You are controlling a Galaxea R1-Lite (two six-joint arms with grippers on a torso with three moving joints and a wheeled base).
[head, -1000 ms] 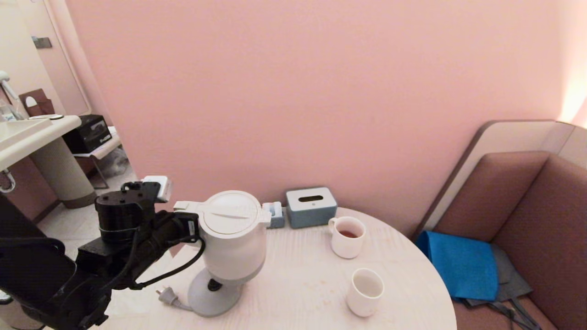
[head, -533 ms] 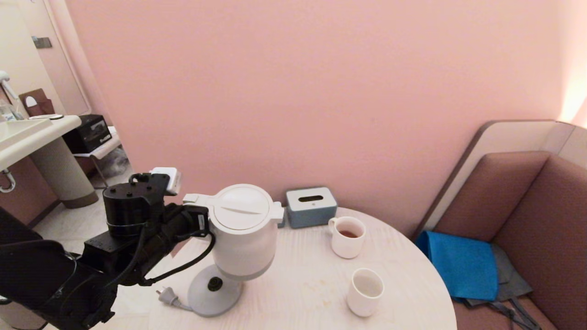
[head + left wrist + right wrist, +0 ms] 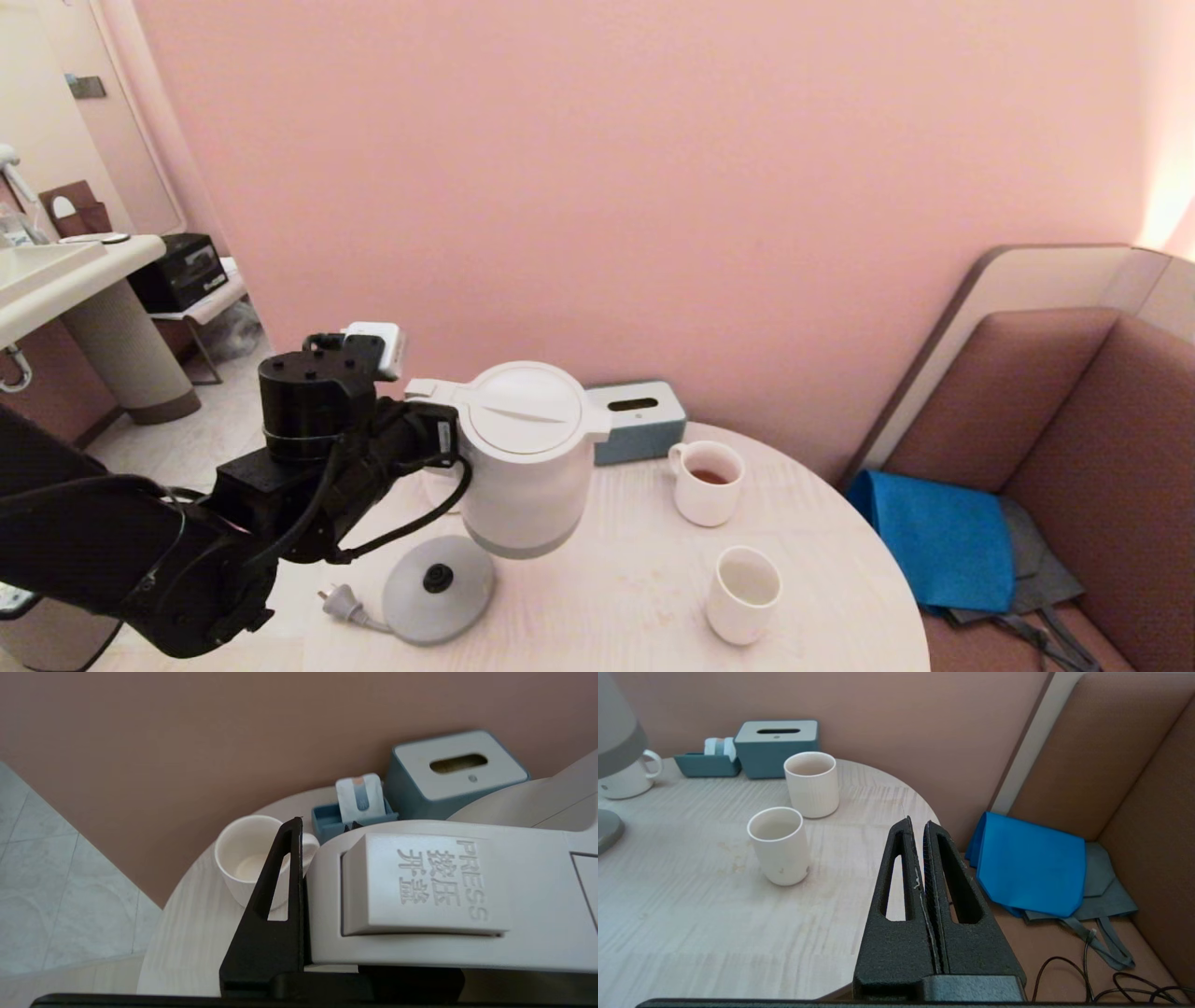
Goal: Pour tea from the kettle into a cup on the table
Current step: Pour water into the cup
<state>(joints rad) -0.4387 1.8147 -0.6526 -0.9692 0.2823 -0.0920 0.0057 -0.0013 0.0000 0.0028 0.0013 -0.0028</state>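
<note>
Table point(image 3: 616, 597): round, pale wood grain, nothing on it disturbed.

Kettle point(image 3: 527, 457): now hangs in the air, upright, clear of its grey base point(image 3: 437, 590), which sits alone on the table with its plug beside it. A second ago the kettle sat just over the base; half a second ago it had lifted and begun to drift toward the cups. It is now higher and nearer them, partly hiding the blue-grey tissue box point(image 3: 639, 420) behind. Lid shut, no tilt, nothing pouring.

Left gripper point(image 3: 439, 439): clamped on the kettle's handle; in the wrist view one black finger point(image 3: 275, 914) lies flat against the handle beside the lid button. Grip unchanged over the second.

Cups: the empty cup point(image 3: 744, 595) stands right of the table's middle, well apart from the spout. The mug point(image 3: 707, 483) behind it holds a little tea point(image 3: 709, 476). A third mug point(image 3: 254, 863) stands behind the kettle.

Right gripper point(image 3: 920, 858): parked off the table's edge, fingers pressed together, holding nothing.

Judgement: lift-off is done; carry to the empty cup and the tilt remain.
</note>
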